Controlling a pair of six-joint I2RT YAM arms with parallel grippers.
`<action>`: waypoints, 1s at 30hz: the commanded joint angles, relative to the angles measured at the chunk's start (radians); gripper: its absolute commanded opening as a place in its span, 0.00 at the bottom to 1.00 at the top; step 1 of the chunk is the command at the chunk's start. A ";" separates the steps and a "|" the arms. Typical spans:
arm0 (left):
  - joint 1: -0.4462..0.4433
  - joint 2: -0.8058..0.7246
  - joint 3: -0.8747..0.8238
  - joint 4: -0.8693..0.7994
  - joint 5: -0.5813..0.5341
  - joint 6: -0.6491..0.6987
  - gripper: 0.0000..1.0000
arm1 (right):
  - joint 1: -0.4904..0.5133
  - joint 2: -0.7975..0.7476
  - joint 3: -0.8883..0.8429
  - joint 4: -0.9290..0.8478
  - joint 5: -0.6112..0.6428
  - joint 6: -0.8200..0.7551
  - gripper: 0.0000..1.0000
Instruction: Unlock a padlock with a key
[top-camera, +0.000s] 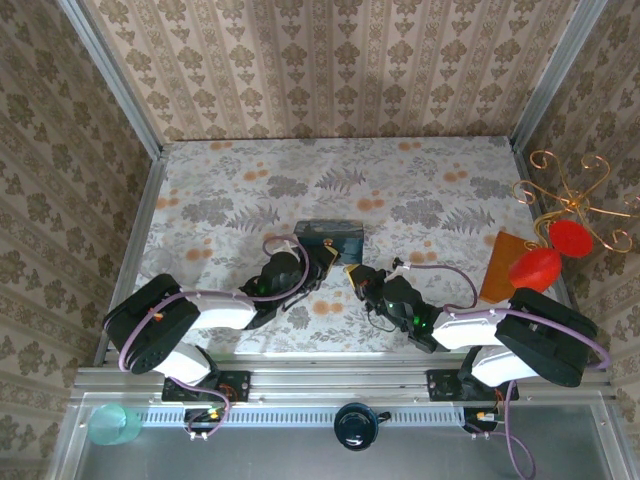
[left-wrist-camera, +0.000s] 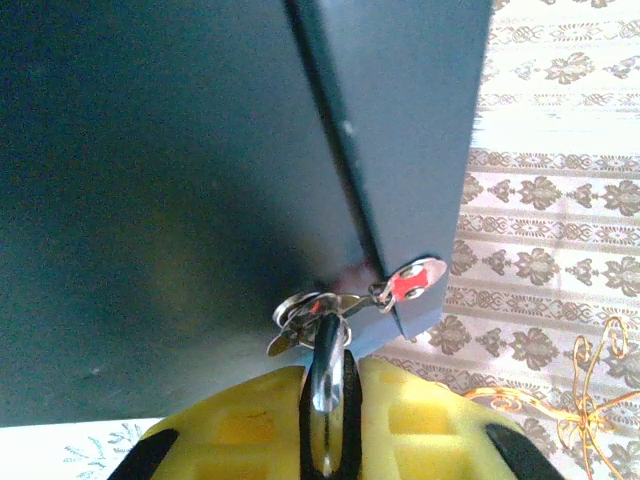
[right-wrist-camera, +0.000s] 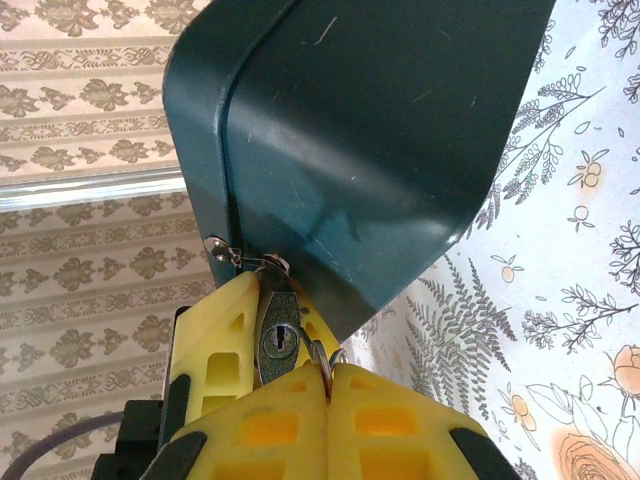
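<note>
Black and round, the mug (top-camera: 355, 425) sits on the metal ledge at 6 o'clock in the overhead view, with a teal cup (top-camera: 113, 422) toward 8 o'clock. Past them, your two arms angle inward and meet near the middle of the floral worktop (top-camera: 230, 180). Your left end effector (top-camera: 326, 258) is clamped on the padlock (right-wrist-camera: 278, 340); in its wrist view the yellow fingers (left-wrist-camera: 240, 430) squeeze the lock's narrow edge. Your right end effector (top-camera: 357, 275) sits just beside it at 4 o'clock with its fingers (right-wrist-camera: 400, 430) pressed together. A thin metal ring (right-wrist-camera: 324, 362) pokes out at their seam, and you cannot tell what it belongs to. In the right wrist view the padlock's keyhole faces the camera, just above those closed fingers. The lock hangs at the middle of the dark blue tin's near side, touching it, close under the tin's small latch (left-wrist-camera: 410, 283). Farther off, at 3 o'clock, a gold wire stand (top-camera: 575, 195) rises by the wall with two red pieces (top-camera: 540, 266) beside it.
</note>
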 joint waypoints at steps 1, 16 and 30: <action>-0.014 0.004 0.005 0.087 -0.004 -0.006 0.00 | -0.004 0.002 -0.009 0.036 0.021 0.042 0.00; -0.026 0.022 -0.002 0.089 -0.031 0.002 0.00 | 0.000 -0.122 -0.010 -0.098 0.035 0.028 0.00; -0.027 0.029 -0.001 0.108 -0.024 -0.003 0.00 | 0.000 -0.098 -0.019 -0.090 0.042 0.046 0.00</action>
